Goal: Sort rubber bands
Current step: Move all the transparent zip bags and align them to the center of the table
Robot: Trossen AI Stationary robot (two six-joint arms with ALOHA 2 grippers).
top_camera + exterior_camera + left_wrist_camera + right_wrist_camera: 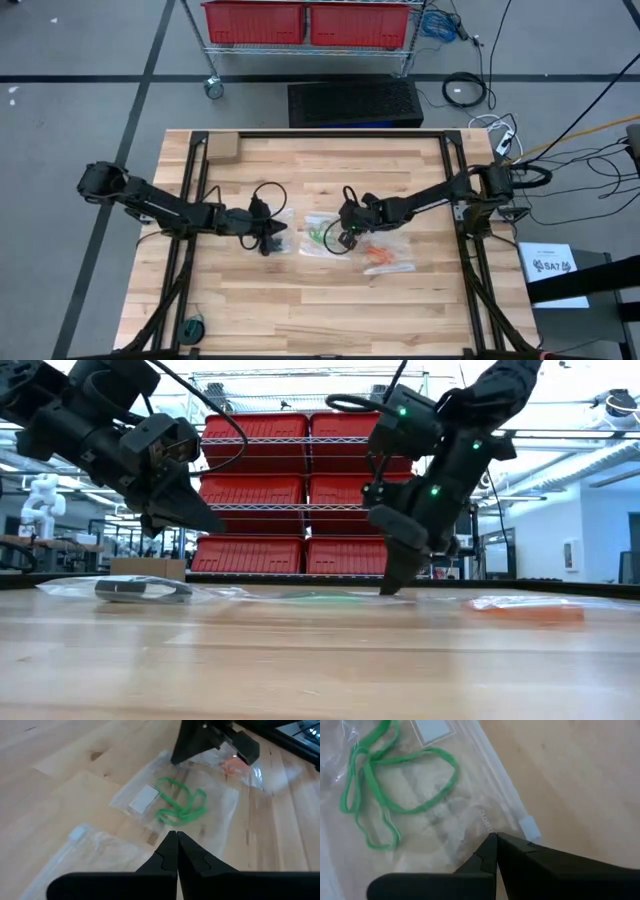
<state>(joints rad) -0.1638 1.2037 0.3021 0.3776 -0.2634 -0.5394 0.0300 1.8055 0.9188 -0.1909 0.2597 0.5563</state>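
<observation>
Green rubber bands lie inside a clear zip bag at the table's middle; they also show in the left wrist view. Orange-red bands lie in a second clear bag to its right near side. A third clear bag holding something dark lies below my left gripper. My left gripper is shut and empty, hovering above the table left of the green bag. My right gripper is shut, its tips down on the green bag's zip edge. My right gripper presses its shut fingertips down on the clear bag's zip edge, close to the white slider. The fingers come from above, slanting down from the table's right. The bag lies flat on the table. Whether a layer is pinched, I cannot tell.
A small cardboard box stands at the far left of the table. A black cable loop arcs by my left arm. A dark green roll lies at the near left corner. Red bins stand on a rack beyond the table.
</observation>
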